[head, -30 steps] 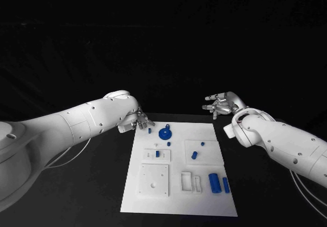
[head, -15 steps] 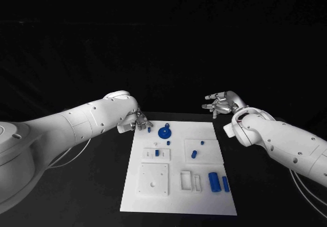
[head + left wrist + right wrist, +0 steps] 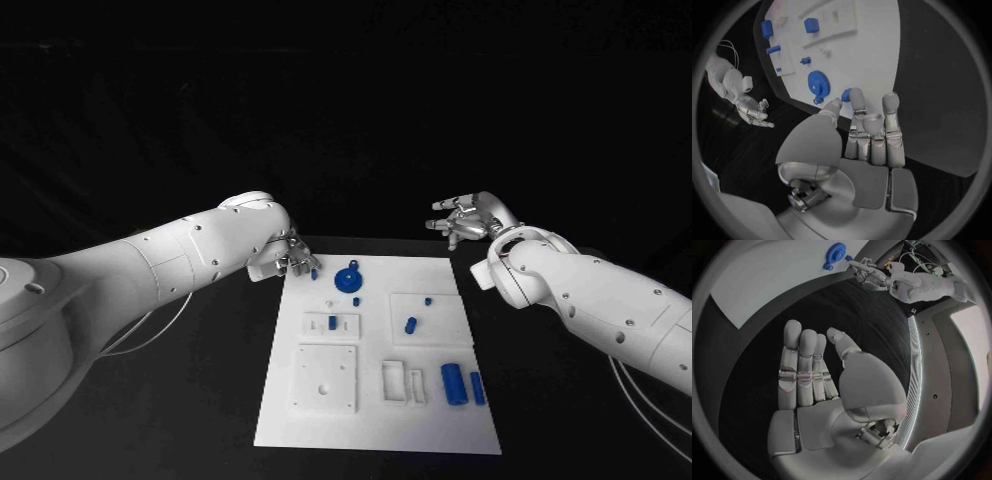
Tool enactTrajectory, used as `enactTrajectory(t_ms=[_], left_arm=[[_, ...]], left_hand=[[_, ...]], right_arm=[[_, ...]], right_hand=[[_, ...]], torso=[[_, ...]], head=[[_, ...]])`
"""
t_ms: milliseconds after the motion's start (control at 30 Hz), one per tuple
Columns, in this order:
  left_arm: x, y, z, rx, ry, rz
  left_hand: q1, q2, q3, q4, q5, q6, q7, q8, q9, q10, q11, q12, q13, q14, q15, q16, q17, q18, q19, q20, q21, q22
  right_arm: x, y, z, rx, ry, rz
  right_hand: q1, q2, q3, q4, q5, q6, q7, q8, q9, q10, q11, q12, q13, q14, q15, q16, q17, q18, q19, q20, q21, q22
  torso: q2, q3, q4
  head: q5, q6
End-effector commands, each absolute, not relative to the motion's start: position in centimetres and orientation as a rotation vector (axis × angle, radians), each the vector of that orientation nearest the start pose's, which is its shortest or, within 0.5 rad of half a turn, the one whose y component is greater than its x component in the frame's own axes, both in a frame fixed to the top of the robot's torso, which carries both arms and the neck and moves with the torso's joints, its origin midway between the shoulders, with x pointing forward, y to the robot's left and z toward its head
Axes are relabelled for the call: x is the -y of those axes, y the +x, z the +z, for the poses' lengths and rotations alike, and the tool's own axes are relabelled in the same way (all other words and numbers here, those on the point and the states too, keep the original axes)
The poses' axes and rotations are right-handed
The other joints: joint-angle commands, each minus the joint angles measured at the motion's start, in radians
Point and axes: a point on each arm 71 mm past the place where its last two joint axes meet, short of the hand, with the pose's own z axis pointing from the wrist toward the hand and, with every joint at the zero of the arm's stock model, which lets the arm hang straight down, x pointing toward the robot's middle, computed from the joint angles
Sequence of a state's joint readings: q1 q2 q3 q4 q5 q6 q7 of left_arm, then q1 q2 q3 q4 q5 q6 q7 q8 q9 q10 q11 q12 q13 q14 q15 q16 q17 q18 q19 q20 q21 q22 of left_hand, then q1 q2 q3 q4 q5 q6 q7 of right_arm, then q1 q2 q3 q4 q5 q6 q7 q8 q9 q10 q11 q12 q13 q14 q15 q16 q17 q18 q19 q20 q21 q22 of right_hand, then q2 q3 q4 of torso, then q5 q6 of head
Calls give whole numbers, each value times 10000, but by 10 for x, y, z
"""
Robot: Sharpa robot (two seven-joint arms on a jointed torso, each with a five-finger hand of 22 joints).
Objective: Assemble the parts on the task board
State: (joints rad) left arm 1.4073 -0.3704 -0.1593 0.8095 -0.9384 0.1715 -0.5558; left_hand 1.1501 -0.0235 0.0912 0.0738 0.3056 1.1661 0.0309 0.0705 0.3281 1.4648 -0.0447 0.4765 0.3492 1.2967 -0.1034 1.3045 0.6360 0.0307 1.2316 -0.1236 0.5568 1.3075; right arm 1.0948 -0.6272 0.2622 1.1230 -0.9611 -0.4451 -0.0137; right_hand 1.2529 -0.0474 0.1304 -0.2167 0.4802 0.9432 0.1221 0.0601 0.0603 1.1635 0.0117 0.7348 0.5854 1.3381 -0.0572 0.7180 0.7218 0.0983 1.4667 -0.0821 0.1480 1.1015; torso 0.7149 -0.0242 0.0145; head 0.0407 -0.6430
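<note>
At the task board's (image 3: 378, 350) far corners, both hands — left hand (image 3: 294, 258), right hand (image 3: 463, 222) — hover empty, only the right hand's fingers apart.

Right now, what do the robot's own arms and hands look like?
Both arms are glossy white, rounded shells with small dark screw holes. Thin pale cables hang below each forearm. The left hand and right hand are silver metal, with segmented fingers, smooth rounded tips and a domed thumb base. Neither arm bears a visible marking.
</note>
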Motion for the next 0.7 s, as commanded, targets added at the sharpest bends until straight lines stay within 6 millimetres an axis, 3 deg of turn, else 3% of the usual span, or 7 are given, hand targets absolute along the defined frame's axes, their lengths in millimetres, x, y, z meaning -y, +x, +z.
enactTrajectory(t_ms=[33,367,700], left_arm=[[-185,606,-174,-22361,-3738,-1979],[-183,606,-175,-22431,-3692,-2053],[-186,605,-175,-22450,-3779,-1925]], left_hand=[[-15,120,-20,-100,3,76,-1,24,-36,436,-14,59,-36,29,-22,53,17,25,-46,1,23,189],[-75,138,-74,-135,-119,109,-6,19,-77,444,-17,114,-67,62,-21,73,60,27,-35,2,38,190],[-180,-63,-80,156,-241,179,-8,15,-155,445,-25,223,-150,121,-27,101,153,54,-12,4,81,189]], right_arm=[[234,569,-167,-14345,6066,8280],[234,570,-168,-14382,6083,8269],[234,570,-168,-14383,6092,8256]], right_hand=[[-45,-30,66,-3,20,47,59,0,6,-42,-46,-70,-14,-26,13,-44,-9,160,301,73,29,-10],[-45,-30,66,-3,20,47,59,0,6,-42,-46,-70,-14,-26,13,-44,-9,160,301,73,29,-10],[-74,-29,117,-37,-5,43,63,1,6,-46,-43,-73,-15,-33,16,-46,-9,160,293,74,38,-11]], torso=[[-3,-13,-7],[0,-10,1],[6,-11,0]], head=[[-14,26],[-11,17],[-12,25]])
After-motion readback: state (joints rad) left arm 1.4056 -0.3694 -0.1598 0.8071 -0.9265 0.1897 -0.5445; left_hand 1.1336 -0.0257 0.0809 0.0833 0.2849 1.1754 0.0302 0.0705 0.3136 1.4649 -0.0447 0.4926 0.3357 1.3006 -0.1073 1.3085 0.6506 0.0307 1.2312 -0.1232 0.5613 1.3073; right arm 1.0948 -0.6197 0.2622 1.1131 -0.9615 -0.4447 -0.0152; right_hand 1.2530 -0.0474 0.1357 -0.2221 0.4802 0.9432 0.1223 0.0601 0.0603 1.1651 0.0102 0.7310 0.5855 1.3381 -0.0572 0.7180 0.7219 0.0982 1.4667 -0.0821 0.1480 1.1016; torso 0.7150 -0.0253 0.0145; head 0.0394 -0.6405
